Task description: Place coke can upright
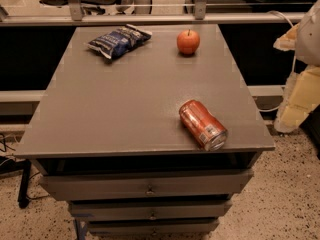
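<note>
Near the tabletop [125,99] front-right corner, can [202,124] lies on its side, silver end toward the edge. Claw in shot, open. Prob best: grab across the middle, tip up gently, set down away from edge.

Gripper [296,103], at the right edge of view: pale yellow, blocky segments. Arm housing [311,31]: white, rounded. Cable [286,18]: thin, white.
</note>
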Robot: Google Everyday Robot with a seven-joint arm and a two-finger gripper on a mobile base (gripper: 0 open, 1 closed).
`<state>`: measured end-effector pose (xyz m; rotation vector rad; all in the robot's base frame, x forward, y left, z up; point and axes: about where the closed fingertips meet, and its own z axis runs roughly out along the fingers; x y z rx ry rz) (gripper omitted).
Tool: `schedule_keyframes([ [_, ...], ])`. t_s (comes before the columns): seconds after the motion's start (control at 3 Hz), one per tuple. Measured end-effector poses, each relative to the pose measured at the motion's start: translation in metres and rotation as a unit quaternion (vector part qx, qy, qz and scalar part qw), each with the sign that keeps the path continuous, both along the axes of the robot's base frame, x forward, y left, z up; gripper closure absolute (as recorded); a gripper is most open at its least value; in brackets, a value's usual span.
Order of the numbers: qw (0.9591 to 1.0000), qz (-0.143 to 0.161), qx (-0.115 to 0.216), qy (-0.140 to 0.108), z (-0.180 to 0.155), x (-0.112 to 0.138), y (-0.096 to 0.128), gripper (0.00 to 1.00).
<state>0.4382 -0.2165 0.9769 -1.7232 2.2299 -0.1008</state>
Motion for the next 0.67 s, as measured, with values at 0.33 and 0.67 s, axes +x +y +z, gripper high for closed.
schedule_keyframes([
  [0.33,1.0000,0.002,0.003,-0.002,0.000,0.002,0.002,0.00],
  [0.67,0.9994,0.011,0.032,-0.001,-0.013,0.019,0.028,0.00],
])
